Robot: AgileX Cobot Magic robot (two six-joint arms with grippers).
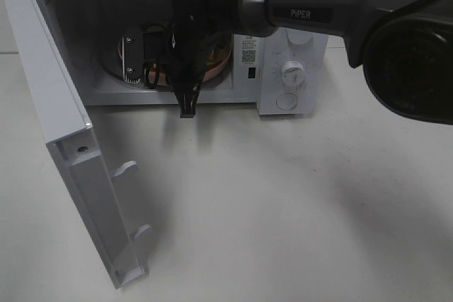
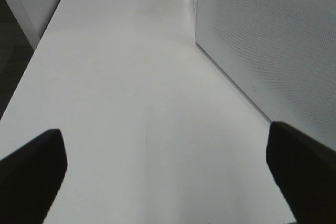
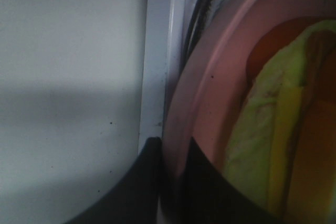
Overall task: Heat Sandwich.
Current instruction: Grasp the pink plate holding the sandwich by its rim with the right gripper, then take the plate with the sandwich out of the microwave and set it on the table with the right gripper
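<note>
Right hand (image 3: 170, 153) clamped on pink plate (image 3: 210, 93) rim, sandwich (image 3: 273, 129) aboard; left hand (image 2: 168, 171) apart over bare table (image 2: 131, 77).

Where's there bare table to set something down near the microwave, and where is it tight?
Free: the table in front of the microwave, right of the open door, and the stretch beside the microwave's side wall seen by the left wrist. Crowded: the cavity mouth, where the right gripper is shut on the plate rim, sandwich on it.
</note>
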